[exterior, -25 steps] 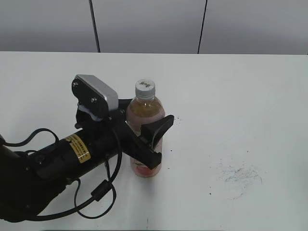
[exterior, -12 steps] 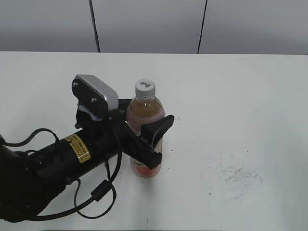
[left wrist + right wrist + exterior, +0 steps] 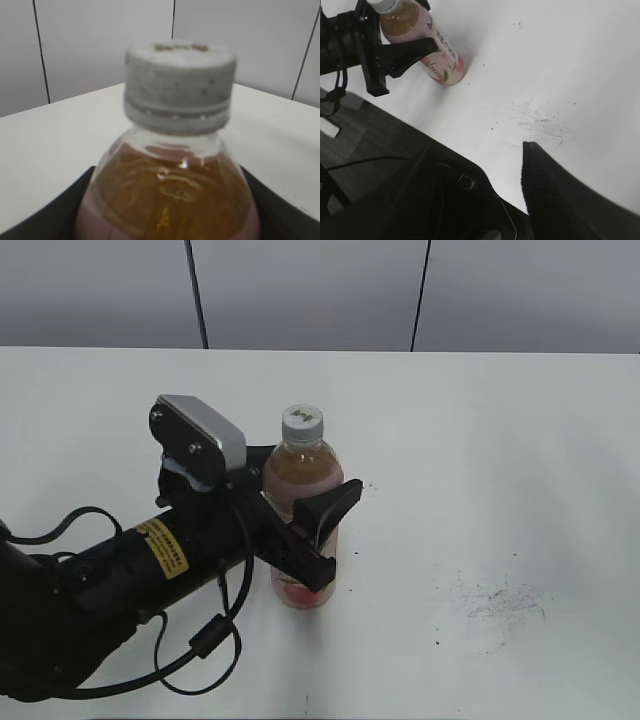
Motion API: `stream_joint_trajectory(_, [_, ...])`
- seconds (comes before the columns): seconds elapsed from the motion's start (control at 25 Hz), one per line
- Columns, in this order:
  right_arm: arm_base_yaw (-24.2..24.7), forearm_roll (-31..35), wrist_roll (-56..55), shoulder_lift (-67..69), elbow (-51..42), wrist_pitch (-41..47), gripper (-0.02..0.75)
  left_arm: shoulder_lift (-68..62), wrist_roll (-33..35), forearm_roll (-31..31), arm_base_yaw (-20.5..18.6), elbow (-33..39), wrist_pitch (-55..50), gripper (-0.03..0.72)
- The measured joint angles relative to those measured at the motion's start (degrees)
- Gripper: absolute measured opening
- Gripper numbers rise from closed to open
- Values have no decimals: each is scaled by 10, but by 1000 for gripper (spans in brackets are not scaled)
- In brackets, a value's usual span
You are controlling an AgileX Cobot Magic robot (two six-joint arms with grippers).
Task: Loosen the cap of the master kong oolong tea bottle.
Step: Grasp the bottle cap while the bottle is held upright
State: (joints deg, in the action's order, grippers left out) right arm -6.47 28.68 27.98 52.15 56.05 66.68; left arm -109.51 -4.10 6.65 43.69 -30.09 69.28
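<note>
White tabletop [image 3: 520,440] fills the scene, grey wall panels behind. At centre stands the master kong oolong tea bottle [image 3: 301,490], upright, its cap [image 3: 301,421] on top. From seven o'clock the left gripper [image 3: 300,515] clamps the bottle's body, jaws on either side below the shoulder. The right gripper [image 3: 485,175] hangs above the table's near edge around five o'clock; whether its jaws are parted I cannot tell.

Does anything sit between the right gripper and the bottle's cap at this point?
Nothing visible does. The right gripper hangs off to the side above bare table, and the cap stands uncovered on top of the bottle, which the left gripper clamps lower down around its body.
</note>
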Motion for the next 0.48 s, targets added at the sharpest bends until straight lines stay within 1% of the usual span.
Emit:
stream_joint_trajectory(0.08, [-31,-3,0,53,50,20,414,0,0,1,0,0,0,447])
stream_joint_trajectory(0.24, [-94,-18,0,150,147,26,413,0,0,2,0,0,1,447])
stream_joint_trajectory(0.48, [-189,-74,-13,271,276,30,413,0,0,-3,0,0,1,447])
